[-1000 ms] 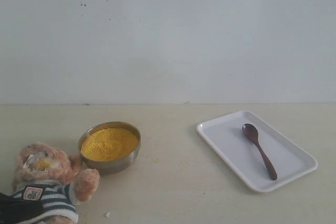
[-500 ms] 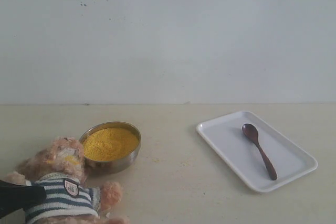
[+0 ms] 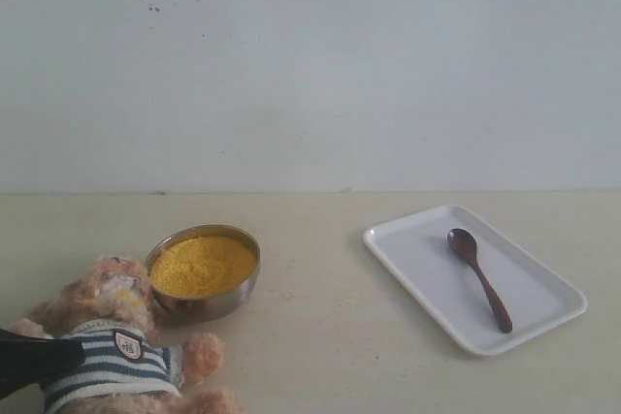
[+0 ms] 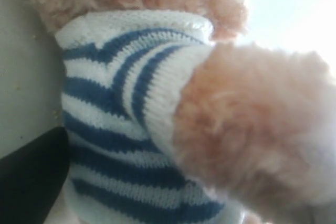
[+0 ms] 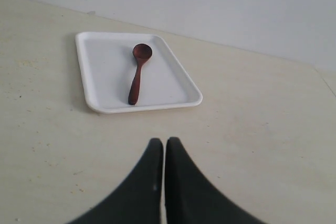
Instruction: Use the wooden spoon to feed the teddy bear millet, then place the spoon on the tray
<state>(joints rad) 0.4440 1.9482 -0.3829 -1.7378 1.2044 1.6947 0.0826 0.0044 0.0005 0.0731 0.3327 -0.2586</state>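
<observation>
- Nearest, at the front edge of the table [image 3: 330,356]: left gripper [image 3: 34,361], with only one dark finger [image 4: 29,182] in view, laid against the striped shirt of the teddy bear [image 3: 112,351]. Other finger hidden behind plush, so impossible to tell whether clamped on the bear or let go.
- Teddy bear slumped on the table, head toward the steel bowl [image 3: 206,305] and just beside it. Pale yellowish patch at the muzzle, too small to call grain or not.
- Right gripper [image 5: 164,141] well above bare table, jaws pressed together with nothing between them, well apart from the tray.
- Next back: steel bowl filled with millet [image 3: 202,266] nearly to the rim, no spoon in it.
- Farther right: white tray [image 3: 417,239], with the wooden spoon [image 3: 480,281] lying flat inside it, bowl end toward the wall, handle toward the front. Spoon bowl empty as far as visible.
- Judged from this layout: last step satisfied, with the spoon resting on the tray, free of either gripper.
- Feeding itself not provable either way. Muzzle patch and a few specks on the table near the bear hinting at done rather than not begun. If done, nothing left but clearing the arms.
</observation>
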